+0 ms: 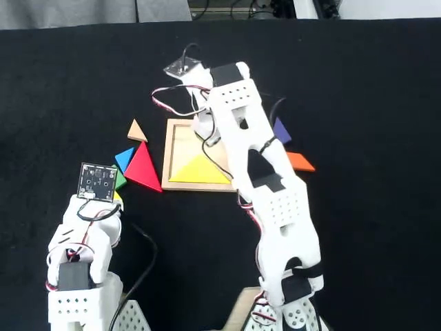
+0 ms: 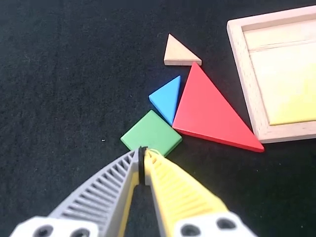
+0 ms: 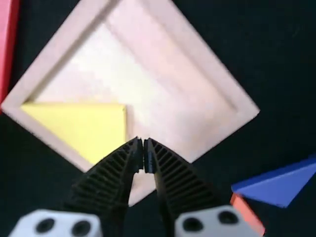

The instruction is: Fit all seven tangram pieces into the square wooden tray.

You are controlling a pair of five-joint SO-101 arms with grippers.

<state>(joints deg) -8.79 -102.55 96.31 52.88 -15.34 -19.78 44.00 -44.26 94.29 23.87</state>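
Left gripper [image 2: 143,157] is pinched shut on nothing, tips right at the near corner of the green square [image 2: 152,134], and there's the worry. Go in closed like that and it will only shove the square into the blue triangle [image 2: 167,98] and red triangle [image 2: 210,116], which sit edge to edge, so the whole cluster could slide. The pieces look thin and flat on the black cloth [image 1: 69,83], so a pinch from above may well slip off an edge. Right gripper [image 3: 143,150] is clenched empty too, poised over the tray [image 3: 217,94] near one corner. Drop low there and it could knock the tray askew or nudge the yellow triangle [image 3: 79,126] off its seat. The tray is a pale wooden square with a raised rim, mid-table, with the yellow triangle flat inside against the rim and the rest of its floor bare. The tan triangle [image 2: 178,53] lies just beside the red one's tip, on the left arm's side. The dark blue triangle [image 3: 279,185] and orange piece [image 3: 244,212] wait on the other side. One in, six out, by my count.
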